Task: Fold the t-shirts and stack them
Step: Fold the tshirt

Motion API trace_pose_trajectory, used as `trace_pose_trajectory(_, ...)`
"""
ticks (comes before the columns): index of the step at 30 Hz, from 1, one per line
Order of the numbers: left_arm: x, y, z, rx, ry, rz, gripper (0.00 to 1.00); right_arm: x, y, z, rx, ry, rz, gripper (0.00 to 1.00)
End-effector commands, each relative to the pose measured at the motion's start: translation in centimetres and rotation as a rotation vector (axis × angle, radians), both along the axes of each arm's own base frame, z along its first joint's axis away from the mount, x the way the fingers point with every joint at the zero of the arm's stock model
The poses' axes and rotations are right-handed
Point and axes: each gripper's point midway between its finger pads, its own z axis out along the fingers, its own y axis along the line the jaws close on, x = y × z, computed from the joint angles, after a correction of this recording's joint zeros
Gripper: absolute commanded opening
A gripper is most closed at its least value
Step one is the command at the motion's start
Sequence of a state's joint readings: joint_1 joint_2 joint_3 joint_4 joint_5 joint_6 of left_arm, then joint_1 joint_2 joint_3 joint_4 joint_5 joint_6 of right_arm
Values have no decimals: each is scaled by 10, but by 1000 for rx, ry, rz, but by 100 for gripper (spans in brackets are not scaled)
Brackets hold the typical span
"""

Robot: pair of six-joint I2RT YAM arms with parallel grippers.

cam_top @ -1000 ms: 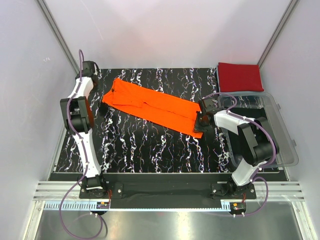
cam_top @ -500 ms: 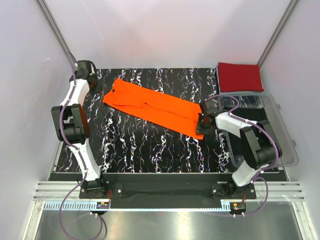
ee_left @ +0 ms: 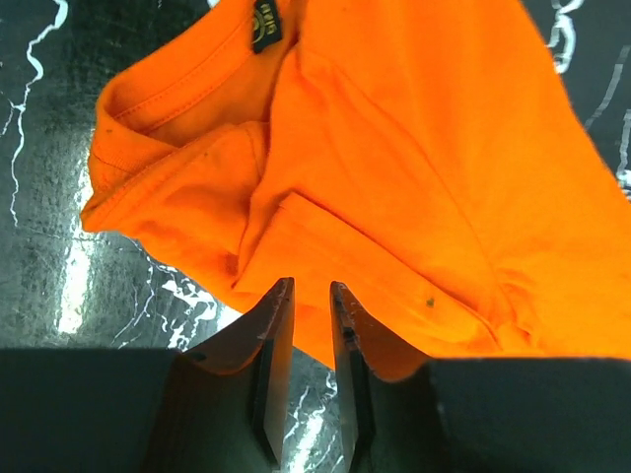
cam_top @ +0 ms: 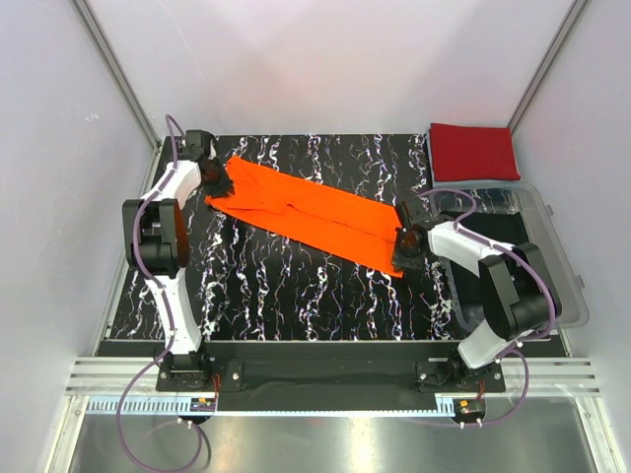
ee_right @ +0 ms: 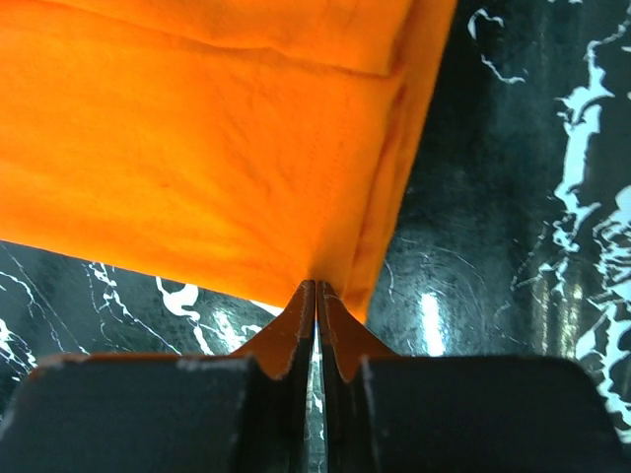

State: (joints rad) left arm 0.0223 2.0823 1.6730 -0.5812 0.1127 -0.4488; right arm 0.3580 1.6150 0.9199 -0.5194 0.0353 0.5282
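Observation:
The orange t-shirt (cam_top: 306,212) lies as a long narrow strip, slanting from back left to the middle right of the table. Its collar end, with a dark label, fills the left wrist view (ee_left: 394,148). My left gripper (cam_top: 219,184) is at that end. Its jaws (ee_left: 311,288) stand a narrow gap apart at the cloth's edge, with nothing held. My right gripper (cam_top: 402,246) is at the hem end, shut (ee_right: 315,286) on the corner of the orange cloth (ee_right: 197,148). The red t-shirt (cam_top: 473,151) lies folded in a square at the back right corner.
A clear plastic bin (cam_top: 552,256) stands along the right edge, beside the right arm. The black marbled table top (cam_top: 296,286) shows in front of the orange strip. White walls close in the back and both sides.
My left gripper swung from the back left corner over to the collar end of the orange t-shirt. My right gripper shifted slightly toward the front right at the hem.

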Motion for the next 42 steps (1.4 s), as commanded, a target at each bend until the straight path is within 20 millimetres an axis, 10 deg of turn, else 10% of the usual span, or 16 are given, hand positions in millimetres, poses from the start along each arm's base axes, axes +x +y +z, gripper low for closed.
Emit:
trace_pose_trajectory(1,7,9,-4,15,-12,35,27,6,-4,19,-25,-48,-2,9)
trace_pose_trajectory(13,19,6,-46,-40,64,60,31,-10,-14,-6,-83,47,-8,8)
trace_pose_trajectory(26,96,47,-46,-121,-56,108,31,32,20,116,120,-252,58,23)
trace_pose_trajectory(34,110,37,66,-40,-294,6,33,43,6,141,54,-335,42,24)
trace_pose_trajectory(36,83,30,156,68,-443,41,34,31,6,142,81,-335,37,25)
trace_pose_trajectory(41,44,23,172,146,-439,97,32,19,9,147,125,-345,45,25)
trace_pose_trajectory(42,33,-3,185,118,-461,60,29,15,7,151,133,-356,40,25)
